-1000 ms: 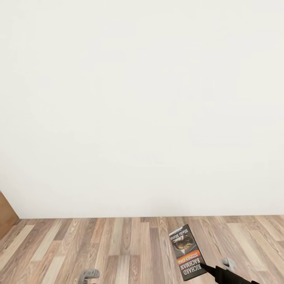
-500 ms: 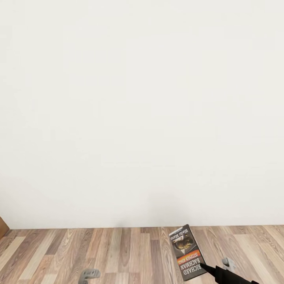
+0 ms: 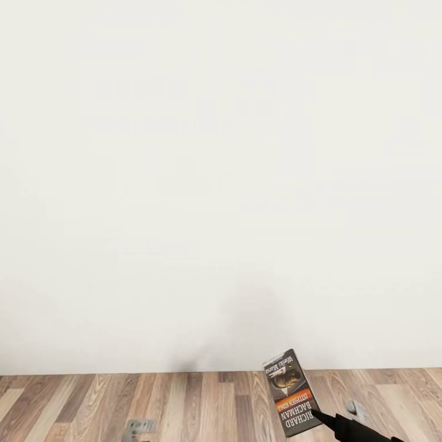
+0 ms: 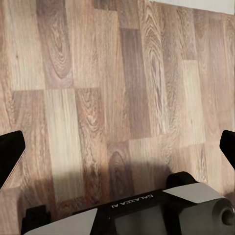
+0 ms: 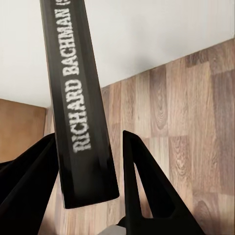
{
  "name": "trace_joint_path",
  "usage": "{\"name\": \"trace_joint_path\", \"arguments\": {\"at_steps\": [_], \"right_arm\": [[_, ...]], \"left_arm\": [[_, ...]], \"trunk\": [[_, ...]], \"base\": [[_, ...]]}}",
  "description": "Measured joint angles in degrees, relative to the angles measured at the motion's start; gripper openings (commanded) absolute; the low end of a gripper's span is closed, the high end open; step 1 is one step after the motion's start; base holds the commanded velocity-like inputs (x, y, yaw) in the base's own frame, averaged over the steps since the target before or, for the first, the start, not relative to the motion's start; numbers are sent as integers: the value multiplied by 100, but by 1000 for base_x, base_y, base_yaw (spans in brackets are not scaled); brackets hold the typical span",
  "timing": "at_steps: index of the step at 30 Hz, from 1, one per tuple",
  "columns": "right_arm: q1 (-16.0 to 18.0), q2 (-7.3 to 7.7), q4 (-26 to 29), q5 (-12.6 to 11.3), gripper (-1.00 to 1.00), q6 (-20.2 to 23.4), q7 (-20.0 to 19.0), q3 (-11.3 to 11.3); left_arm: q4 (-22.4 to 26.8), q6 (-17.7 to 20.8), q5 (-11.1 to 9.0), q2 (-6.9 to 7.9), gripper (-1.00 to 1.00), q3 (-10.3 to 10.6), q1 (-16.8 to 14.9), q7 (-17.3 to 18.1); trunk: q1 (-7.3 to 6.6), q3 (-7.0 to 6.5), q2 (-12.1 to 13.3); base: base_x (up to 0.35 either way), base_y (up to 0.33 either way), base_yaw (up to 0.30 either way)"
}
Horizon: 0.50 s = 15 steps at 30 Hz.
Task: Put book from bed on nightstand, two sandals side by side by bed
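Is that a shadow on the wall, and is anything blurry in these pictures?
Head view: a faint grey shadow on the wall above the book. Left wrist view: a dark shadow on the floor near the arm. Right wrist view: the book's spine lettering is slightly soft.

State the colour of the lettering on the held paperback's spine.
White on the thin dark paperback book, clearest in the right wrist view.

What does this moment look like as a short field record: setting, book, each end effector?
setting: white wall ahead, wood-plank floor below
book: Richard Bachman paperback, held above the floor, cover facing the head camera
right end effector: shut on the book's lower end, spine between the fingers
left end effector: open, nothing between the fingers, floor beneath
task stage: book in transit
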<state>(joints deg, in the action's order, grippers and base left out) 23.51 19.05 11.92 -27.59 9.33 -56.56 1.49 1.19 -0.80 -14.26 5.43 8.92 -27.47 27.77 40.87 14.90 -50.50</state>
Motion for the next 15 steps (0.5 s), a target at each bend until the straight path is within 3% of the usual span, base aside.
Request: {"name": "trace_joint_path", "arguments": {"at_steps": [7, 15], "right_arm": [[-1, 1, 2, -2, -100, 1, 0, -4], [-1, 1, 4, -12, -100, 1, -1, -12]], "left_arm": [[-3, 0, 0, -1, 100, 0, -1, -1], [-2, 0, 0, -1, 100, 0, -1, -1]], "trunk": [[0, 0, 0], [3, 0, 1]], "base": [[300, 0, -91], [55, 0, -201]]}}
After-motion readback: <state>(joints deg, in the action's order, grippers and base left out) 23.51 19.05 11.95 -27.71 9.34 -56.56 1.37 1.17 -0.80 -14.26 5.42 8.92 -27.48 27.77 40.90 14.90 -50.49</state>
